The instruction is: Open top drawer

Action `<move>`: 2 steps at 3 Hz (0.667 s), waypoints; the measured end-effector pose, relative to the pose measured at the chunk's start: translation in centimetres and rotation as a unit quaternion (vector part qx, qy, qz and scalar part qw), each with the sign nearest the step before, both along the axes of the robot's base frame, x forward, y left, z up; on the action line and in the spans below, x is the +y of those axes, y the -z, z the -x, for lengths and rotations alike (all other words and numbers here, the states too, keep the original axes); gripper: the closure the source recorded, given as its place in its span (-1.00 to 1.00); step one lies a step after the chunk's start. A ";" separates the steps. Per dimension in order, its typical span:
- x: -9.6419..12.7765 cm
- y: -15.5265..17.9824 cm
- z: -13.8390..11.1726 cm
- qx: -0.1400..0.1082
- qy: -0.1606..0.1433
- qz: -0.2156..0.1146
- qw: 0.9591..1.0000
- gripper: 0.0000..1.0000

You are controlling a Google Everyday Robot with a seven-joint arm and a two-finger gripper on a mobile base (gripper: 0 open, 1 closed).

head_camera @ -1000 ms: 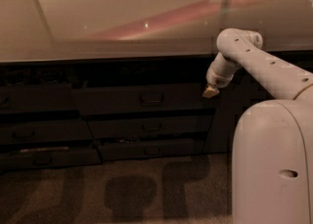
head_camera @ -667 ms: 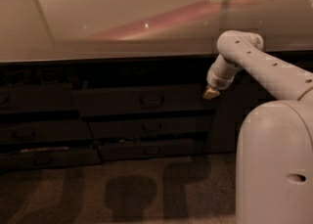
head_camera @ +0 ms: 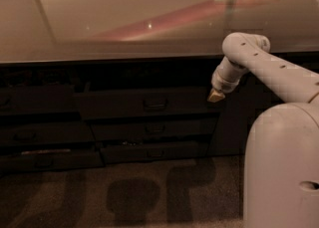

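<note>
The top drawer [head_camera: 114, 105] sits directly under the long pale counter [head_camera: 124, 18], in the middle column of the dark cabinet, above two lower drawers [head_camera: 119, 131] with shorter fronts. Its flat front faces out to the room and toward the camera, and its long axis runs horizontally, from left to right. I judge that it slides straight out toward the carpet side. It seems to stand a little forward of its neighbours, but in this dim light I cannot be sure. The front looks stiff and smooth, so a flat push or pinch on it would probably slip. The small loop handle [head_camera: 155, 104] in the centre is the proper place to take hold, hooked from the front. The tray is likely light, so a steady pull should be enough. The gripper [head_camera: 216, 95] hangs at the right end of the drawer front, well apart from the handle. It is pressed together; I cannot tell whether it touches the front.
</note>
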State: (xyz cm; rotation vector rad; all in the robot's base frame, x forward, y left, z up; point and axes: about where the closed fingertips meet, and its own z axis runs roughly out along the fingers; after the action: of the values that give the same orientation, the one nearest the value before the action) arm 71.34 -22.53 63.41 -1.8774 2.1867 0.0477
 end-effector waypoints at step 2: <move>-0.1 -0.1 0.6 0.001 -0.002 0.001 1.000 1.00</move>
State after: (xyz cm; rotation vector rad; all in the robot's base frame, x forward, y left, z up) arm 70.74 -22.59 63.49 -1.8834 2.1844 0.0476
